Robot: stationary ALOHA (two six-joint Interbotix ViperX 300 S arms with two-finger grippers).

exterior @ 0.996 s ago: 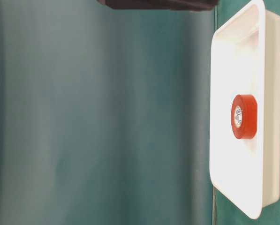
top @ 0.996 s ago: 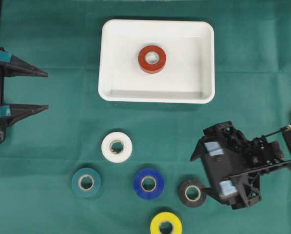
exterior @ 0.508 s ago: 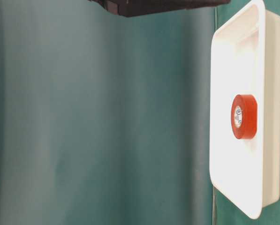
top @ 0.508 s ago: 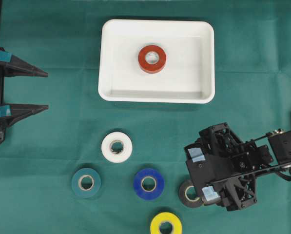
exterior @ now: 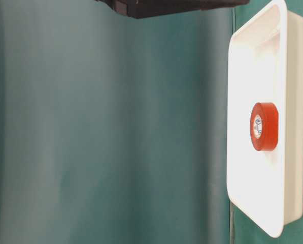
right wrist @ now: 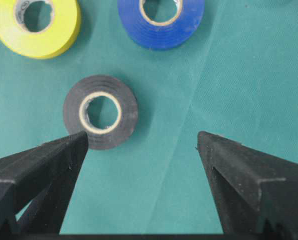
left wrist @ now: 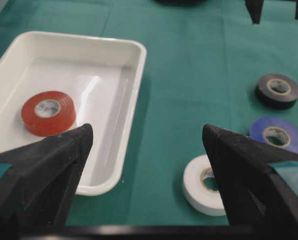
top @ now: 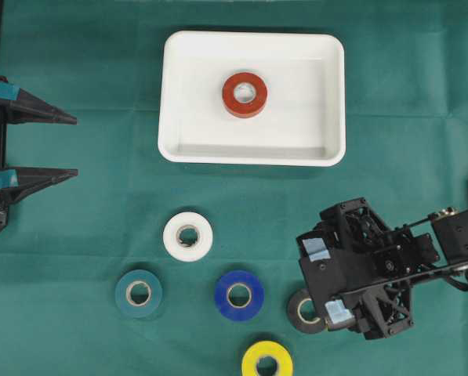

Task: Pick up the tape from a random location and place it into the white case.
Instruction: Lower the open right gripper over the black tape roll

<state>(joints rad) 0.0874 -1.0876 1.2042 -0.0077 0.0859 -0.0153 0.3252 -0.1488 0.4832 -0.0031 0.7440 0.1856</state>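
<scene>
The white case point(top: 194, 117) lies at the top centre with a red tape roll point(top: 244, 95) flat inside it. On the green cloth below lie white point(top: 188, 236), teal point(top: 138, 293), blue point(top: 239, 295), yellow point(top: 266, 362) and black point(top: 300, 311) tape rolls. My right arm point(top: 359, 266) hangs over the black roll's right edge. In the right wrist view my right gripper point(right wrist: 142, 135) is open and empty, with the black tape point(right wrist: 100, 112) by its left fingertip. My left gripper point(top: 75, 145) stands open and empty at the left edge.
The left wrist view shows the case point(left wrist: 134, 75) with the red roll point(left wrist: 48, 112), and the white roll point(left wrist: 201, 185) beside the right finger. The table-level view shows the case point(exterior: 242, 61) on the right and a dark arm part point(exterior: 171, 5) along the top.
My right arm moved left and down toward the black roll and now covers its right edge; it has held still for the last half second. The left arm has not moved.
</scene>
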